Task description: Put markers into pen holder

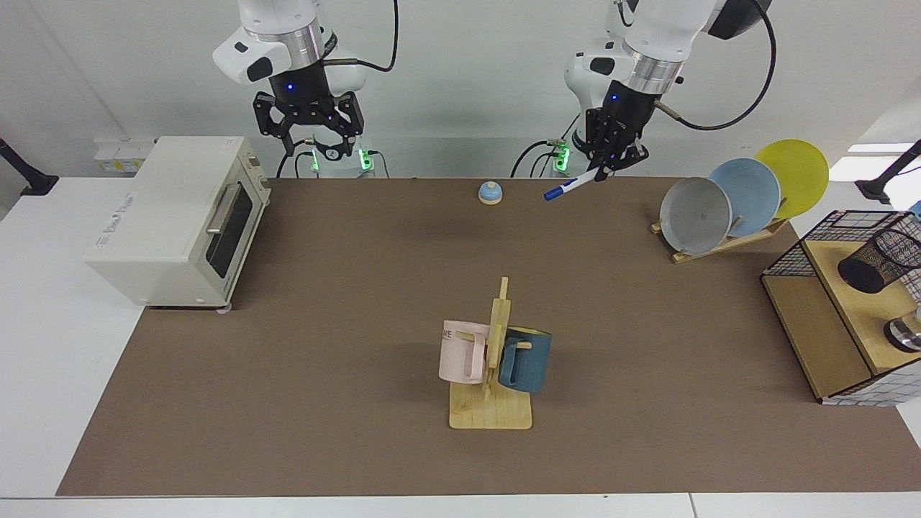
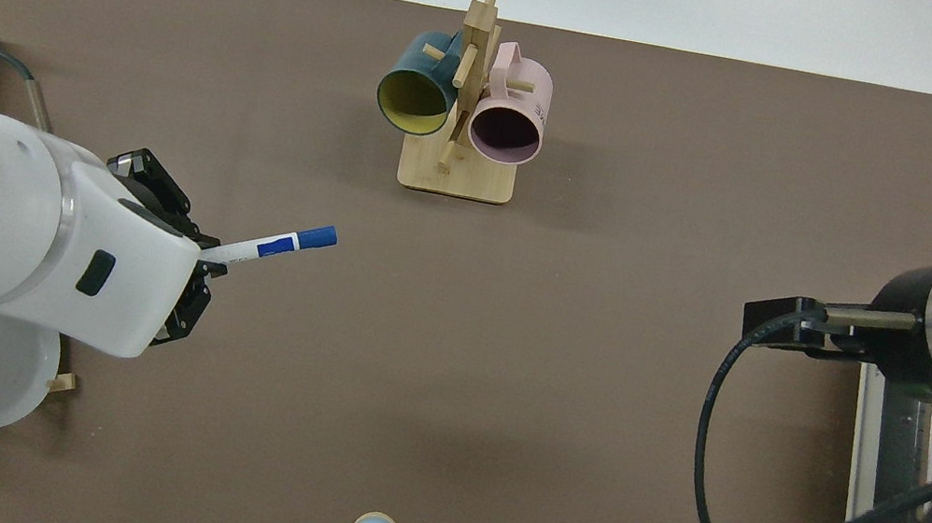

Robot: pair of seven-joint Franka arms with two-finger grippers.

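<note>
The left gripper (image 1: 606, 170) hung above the far edge of the brown mat (image 1: 360, 302), its fingers clamped on the tail end of the marker (image 1: 570, 185), which jutted out and slightly downward with its blue cap leading, clear of the mat and a little way from the small blue bell (image 1: 490, 192) at that same far edge. From above, the marker (image 2: 272, 242) showed the same way, sticking out of the left gripper (image 2: 206, 256) toward the mat's middle. The pen holder (image 1: 876, 260) lay tilted on the wooden shelf (image 1: 856, 309) inside the wire basket (image 1: 799, 252) off the mat's end, well apart from the marker and beyond the plate rack (image 1: 727, 241). The right gripper (image 1: 308, 133) waited high near the far edge beside the toaster oven (image 1: 176, 216), fingers spread and holding nothing. The step in hand looked to be the carry: the marker was grasped and lifted but not yet delivered. The next move would call for swinging the left arm across past the plates to the basket, turning the marker so it lined up with the holder's mouth, and releasing only once an end was inside; the holder's lean and the basket wires looked likely to make that approach tight.
</note>
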